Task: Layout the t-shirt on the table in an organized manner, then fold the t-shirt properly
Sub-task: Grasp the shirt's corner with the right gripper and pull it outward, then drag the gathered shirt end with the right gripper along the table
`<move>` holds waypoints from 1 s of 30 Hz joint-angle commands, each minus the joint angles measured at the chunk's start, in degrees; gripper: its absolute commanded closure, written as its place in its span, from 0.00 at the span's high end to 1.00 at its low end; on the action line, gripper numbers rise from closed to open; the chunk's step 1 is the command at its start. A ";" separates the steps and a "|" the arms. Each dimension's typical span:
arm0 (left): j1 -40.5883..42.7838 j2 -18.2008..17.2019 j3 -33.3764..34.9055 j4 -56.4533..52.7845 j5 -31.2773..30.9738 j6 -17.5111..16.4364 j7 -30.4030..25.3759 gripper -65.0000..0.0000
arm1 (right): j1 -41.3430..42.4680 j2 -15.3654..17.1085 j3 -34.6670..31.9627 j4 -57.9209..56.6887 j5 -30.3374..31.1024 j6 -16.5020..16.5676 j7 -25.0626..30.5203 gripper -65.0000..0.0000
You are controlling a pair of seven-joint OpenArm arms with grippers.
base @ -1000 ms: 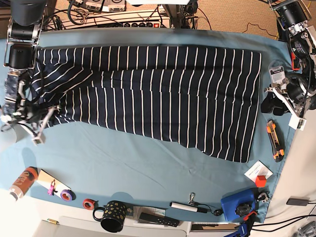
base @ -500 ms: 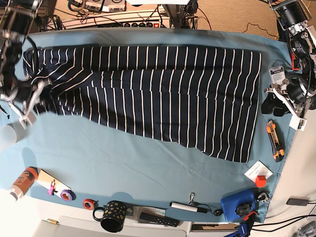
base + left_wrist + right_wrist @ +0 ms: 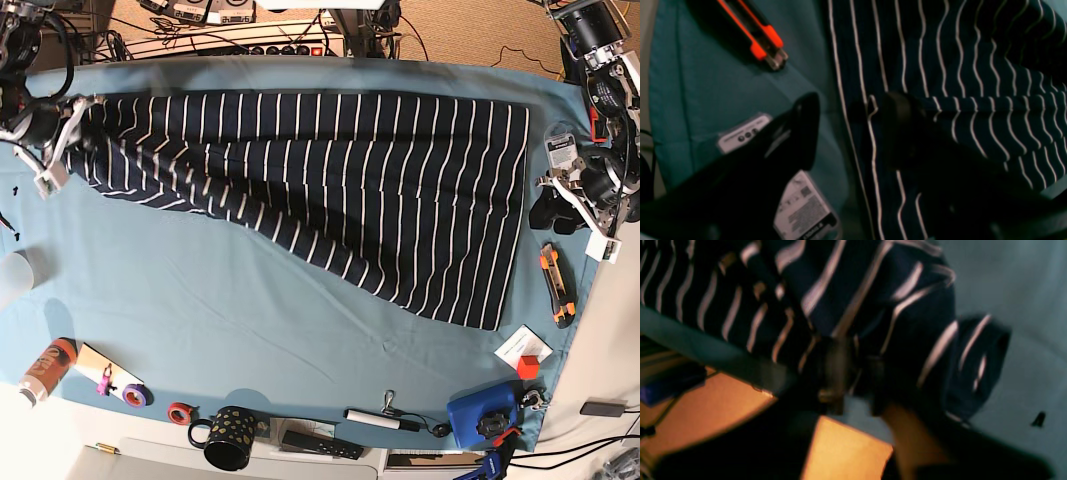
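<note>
The navy, white-striped t-shirt (image 3: 350, 190) lies spread over the far half of the teal table (image 3: 250, 330), its near edge slanting down toward the right. My right gripper (image 3: 62, 142) is at the shirt's left end near the table's far left corner. The blurred right wrist view shows the t-shirt (image 3: 857, 290) bunched at my right gripper (image 3: 856, 380), whose jaws stand a little apart around its edge. My left gripper (image 3: 548, 205) hovers by the shirt's right edge. In the left wrist view my left gripper (image 3: 850, 123) is partly open over the t-shirt (image 3: 957, 83) hem, holding nothing.
An orange box cutter (image 3: 557, 285) and a label card (image 3: 560, 150) lie beside the shirt's right edge. Along the near edge sit a mug (image 3: 230, 438), tape rolls (image 3: 180, 412), a blue box (image 3: 482, 415) and an orange can (image 3: 45, 368). Cables crowd the back.
My right gripper has swung toward the far left corner, pulling the shirt's left end back and straighter, and its jaws have parted. The left arm has not moved.
</note>
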 commanded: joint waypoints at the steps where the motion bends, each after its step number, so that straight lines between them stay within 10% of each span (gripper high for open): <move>1: -0.83 -0.98 -0.26 0.85 -1.01 -0.20 -1.44 0.48 | -0.07 1.42 0.63 0.74 0.37 0.06 0.90 0.33; 12: -0.81 -0.96 -0.26 0.85 -1.01 -0.20 -1.38 0.48 | 2.08 2.99 5.79 5.49 25.14 0.06 0.90 0.36; 20: -0.81 -0.96 -0.24 0.85 -1.07 -0.22 -1.40 0.48 | 14.58 3.04 9.09 -2.91 -2.08 -2.95 2.34 0.35; 30: -0.81 -0.96 -0.24 0.85 -1.05 -0.20 -1.44 0.48 | 28.22 3.04 -2.54 -34.71 -3.43 -3.50 1.42 0.35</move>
